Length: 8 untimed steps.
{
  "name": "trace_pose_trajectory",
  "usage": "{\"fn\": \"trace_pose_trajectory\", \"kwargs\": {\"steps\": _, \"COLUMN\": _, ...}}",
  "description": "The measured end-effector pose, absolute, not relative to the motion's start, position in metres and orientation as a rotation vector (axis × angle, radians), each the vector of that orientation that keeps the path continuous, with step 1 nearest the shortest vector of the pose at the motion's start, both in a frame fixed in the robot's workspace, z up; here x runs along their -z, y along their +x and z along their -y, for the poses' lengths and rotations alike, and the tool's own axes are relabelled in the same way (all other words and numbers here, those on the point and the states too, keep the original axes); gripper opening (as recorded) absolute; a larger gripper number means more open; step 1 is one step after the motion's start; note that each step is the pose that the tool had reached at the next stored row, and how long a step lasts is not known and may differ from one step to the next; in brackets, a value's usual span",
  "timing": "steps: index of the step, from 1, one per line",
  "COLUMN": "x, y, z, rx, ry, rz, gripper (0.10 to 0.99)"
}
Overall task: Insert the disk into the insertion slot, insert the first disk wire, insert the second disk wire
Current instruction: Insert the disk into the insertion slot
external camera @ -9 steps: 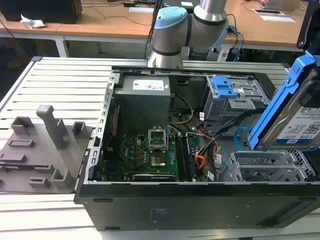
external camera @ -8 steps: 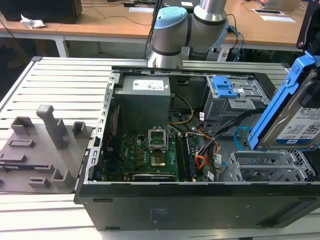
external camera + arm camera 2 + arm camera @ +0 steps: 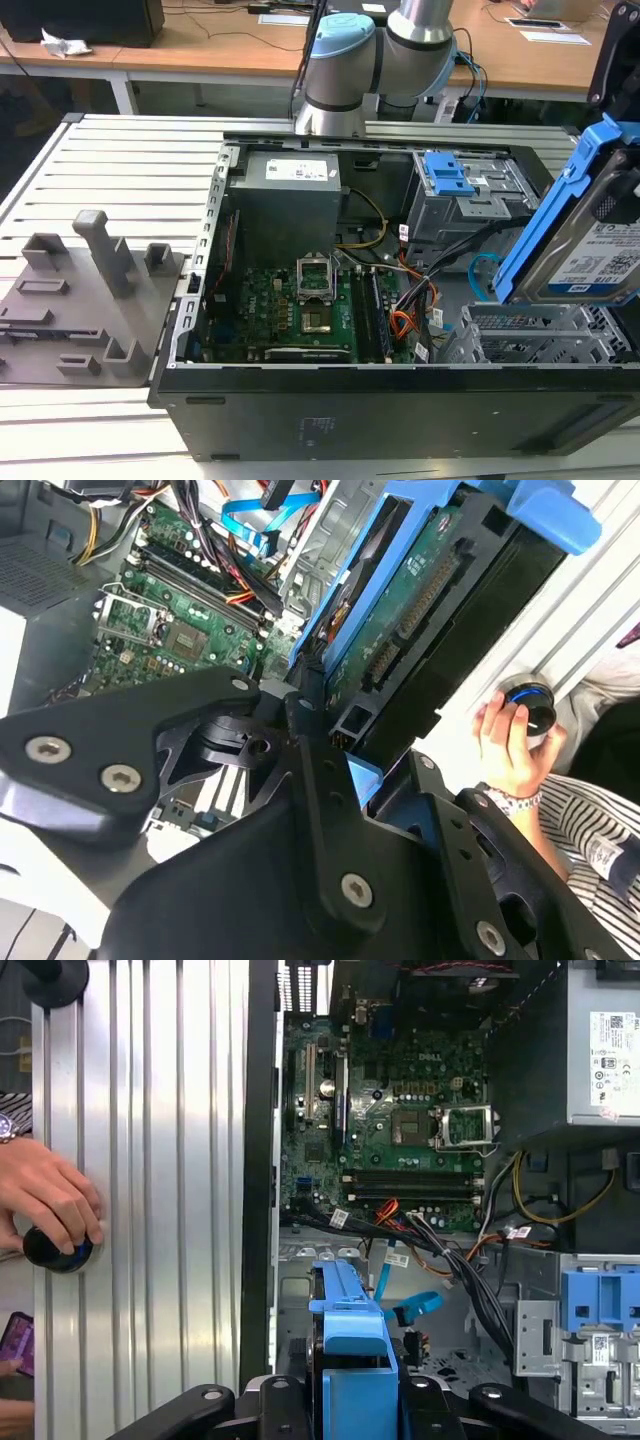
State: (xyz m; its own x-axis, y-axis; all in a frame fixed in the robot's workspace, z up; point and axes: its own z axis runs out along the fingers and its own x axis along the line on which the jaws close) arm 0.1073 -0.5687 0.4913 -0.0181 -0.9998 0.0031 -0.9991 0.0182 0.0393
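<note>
**Exterior view.** Computer case [image 3: 350,410] lies on its side on the slatted surface [image 3: 120,160] with the side panel off, so the inside opens upward for reach; circuit board [image 3: 290,305] sits flat on the case floor; hard drive [image 3: 600,250] in its blue frame is at the exterior view's right, steeply tilted, just above the low perforated drive cage [image 3: 530,335] and not yet inside it; whether the two touch cannot be told; blue cable [image 3: 483,270] loops loose between the taller latch cage [image 3: 447,175] and the drive, joined to nothing on the drive.

**Second wrist view.** Tool [image 3: 335,725] is clamped on one end of the hard drive [image 3: 420,600], whose green underside shows; the end grip leaves the rest of the body free, apparently so that it can enter the cage first; a person's hand [image 3: 510,735] rests on a round black and blue knob [image 3: 530,705], likely a control kept within reach.

**First wrist view.** Tool [image 3: 355,1400] carries the hard drive [image 3: 350,1330] edge-on over the case's corner; blue cable [image 3: 412,1305] hangs just beside it, unplugged; red and orange wires [image 3: 388,1210] lie by the board's edge among black cables [image 3: 470,1280]; hand [image 3: 45,1195] and knob [image 3: 55,1250] are on the surface [image 3: 150,1160] outside the case.
</note>
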Motion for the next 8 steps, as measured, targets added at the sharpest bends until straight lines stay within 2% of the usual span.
{"fn": "trace_pose_trajectory", "kwargs": {"steps": 8, "x": -0.4861, "y": 0.1073, "z": 0.5687, "rx": 0.040, "ry": 2.180, "rz": 2.220, "gripper": 0.365}}
